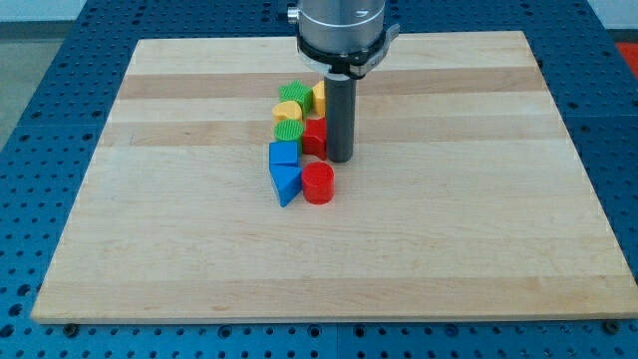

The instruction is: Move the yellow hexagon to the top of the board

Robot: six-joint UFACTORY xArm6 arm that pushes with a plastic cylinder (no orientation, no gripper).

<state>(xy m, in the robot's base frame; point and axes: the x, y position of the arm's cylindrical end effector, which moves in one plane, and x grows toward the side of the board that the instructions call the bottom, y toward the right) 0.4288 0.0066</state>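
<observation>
No pincer — tip (pixel 341 159) beside red block (pixel 315 136); approach yellow hexagon (pixel 318 97) from below — push toward table (pixel 478 229) top.

A lab bench: a wooden board (pixel 419 249) lies on a blue perforated table (pixel 60 90).

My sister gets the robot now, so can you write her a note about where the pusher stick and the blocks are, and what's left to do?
My tip: down on the board, just right of the block cluster, beside the red block.
Yellow hexagon: at the cluster's upper right, partly hidden behind the rod, short of the top edge.
Other blocks: two green, another yellow, blue cube, blue triangle, red cylinder.
Done: nothing that shows.
Left: probably get below the hexagon and push it towards the view's top.
</observation>
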